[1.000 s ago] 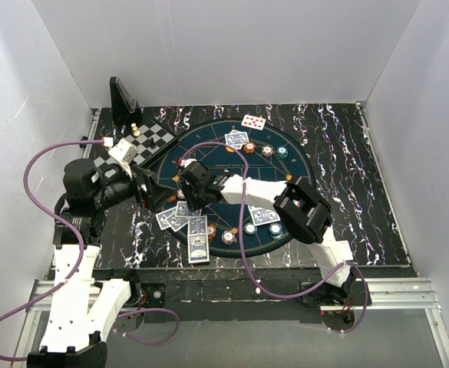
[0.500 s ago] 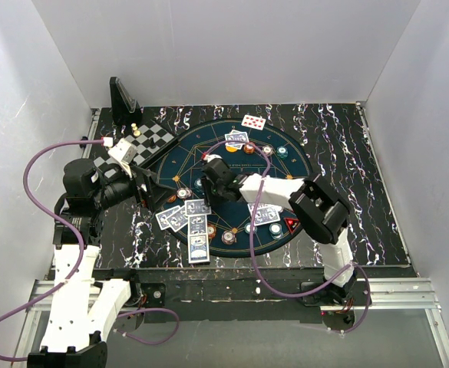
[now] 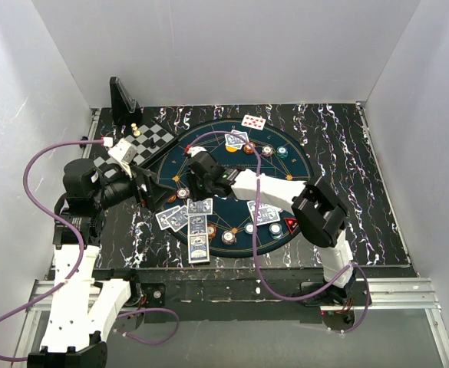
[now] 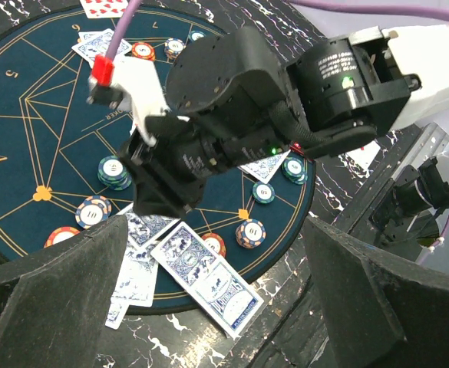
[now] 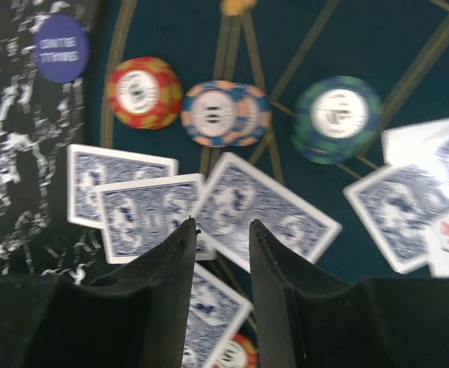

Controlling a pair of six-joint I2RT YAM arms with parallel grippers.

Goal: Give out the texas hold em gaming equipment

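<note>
We see a black marbled table (image 3: 347, 153) with the round blue mat (image 3: 205, 142) across its middle and a checkered board (image 3: 156, 138) at the far left.

The right arm reaches leftward across the mat. Its right gripper (image 5: 221, 226) hangs over the near-left cluster of blue-backed cards (image 3: 179, 218). Its fingers (image 5: 170, 268) stand a narrow gap apart and hold nothing. The top card (image 5: 266, 207) lies flat on the mat, visible through that gap.

The left gripper (image 4: 215, 226) waits just left of the mat, spread wide and empty, close beside the right wrist.

Beyond the cards sit an orange chip (image 5: 143, 90), an orange-and-blue chip (image 5: 224, 113) and a teal chip (image 5: 335, 117). A blue marker (image 5: 61, 47) lies off the mat on the table.

We judge the cards to be the main risk. They are flat and overlapping, so a descending pinch may slide the top one, drag its neighbours, or lift two together. A sideways push could also shove cards into the chips just beyond. With the two wrists so near each other, a careless sweep could make them collide. The right arm's cable loops above the mat, and if it sags it might drag on the far chips.
</note>
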